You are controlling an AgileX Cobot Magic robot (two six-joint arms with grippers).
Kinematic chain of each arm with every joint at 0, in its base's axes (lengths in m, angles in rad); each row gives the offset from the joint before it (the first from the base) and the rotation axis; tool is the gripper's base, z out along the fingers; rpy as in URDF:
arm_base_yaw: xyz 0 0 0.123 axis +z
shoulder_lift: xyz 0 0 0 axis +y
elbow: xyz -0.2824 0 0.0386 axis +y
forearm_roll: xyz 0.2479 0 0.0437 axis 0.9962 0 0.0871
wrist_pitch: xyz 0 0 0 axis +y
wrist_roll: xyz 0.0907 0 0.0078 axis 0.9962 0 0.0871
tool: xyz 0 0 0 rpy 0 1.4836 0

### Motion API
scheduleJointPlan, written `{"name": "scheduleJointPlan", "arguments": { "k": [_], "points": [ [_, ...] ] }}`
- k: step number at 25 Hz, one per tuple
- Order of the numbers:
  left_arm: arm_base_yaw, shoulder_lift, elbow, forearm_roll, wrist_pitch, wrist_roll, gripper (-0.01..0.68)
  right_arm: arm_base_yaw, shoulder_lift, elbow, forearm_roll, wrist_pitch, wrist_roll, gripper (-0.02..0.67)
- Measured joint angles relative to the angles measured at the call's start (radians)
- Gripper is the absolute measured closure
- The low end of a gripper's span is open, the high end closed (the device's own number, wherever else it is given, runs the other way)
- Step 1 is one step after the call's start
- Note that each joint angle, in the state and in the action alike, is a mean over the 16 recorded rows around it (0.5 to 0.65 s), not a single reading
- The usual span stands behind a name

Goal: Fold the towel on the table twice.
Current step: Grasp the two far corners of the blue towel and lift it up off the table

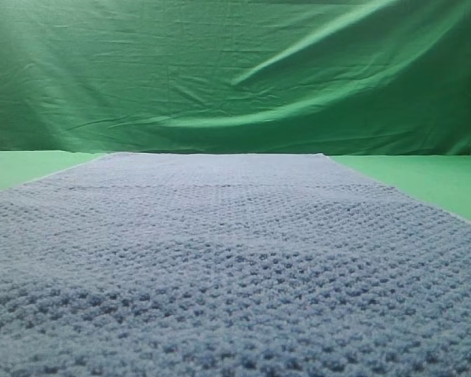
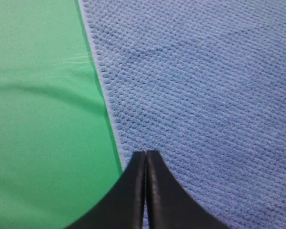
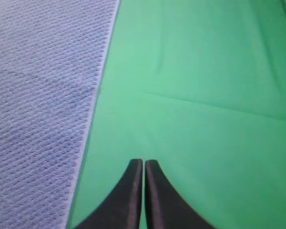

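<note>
The blue-grey waffle-weave towel (image 1: pixel 220 251) lies spread flat on the green table (image 1: pixel 424 177) and fills most of the exterior high view. No gripper shows in that view. In the left wrist view my left gripper (image 2: pixel 146 153) is shut, empty, and hovers over the towel (image 2: pixel 195 86) just inside its left pale edge. In the right wrist view my right gripper (image 3: pixel 143 163) is shut, empty, and sits over bare green table (image 3: pixel 205 95), to the right of the towel's (image 3: pixel 38 95) right edge.
A wrinkled green backdrop drape (image 1: pixel 235 71) hangs behind the table. Bare green table shows left of the towel (image 2: pixel 38 119) and right of it.
</note>
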Motion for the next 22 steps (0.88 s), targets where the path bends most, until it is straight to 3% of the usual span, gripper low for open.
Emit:
{"name": "scheduleJointPlan", "arguments": {
  "k": [7,15,19,22],
  "points": [
    [0.0,0.256,-0.134,0.005,0.006,-0.011,0.673,0.117,0.269,-0.126,-0.003,0.011,0.06,0.649],
    [0.0,0.522,-0.287,0.026,0.001,0.005,0.661,0.188,0.574,-0.28,-0.011,0.005,0.113,0.629],
    [0.0,0.632,-0.347,0.038,-0.008,0.015,0.583,0.198,0.698,-0.348,-0.013,-0.003,0.128,0.562],
    [0.0,0.697,-0.379,0.046,-0.017,0.016,0.471,0.199,0.77,-0.389,-0.013,-0.012,0.138,0.451]
  ]
}}
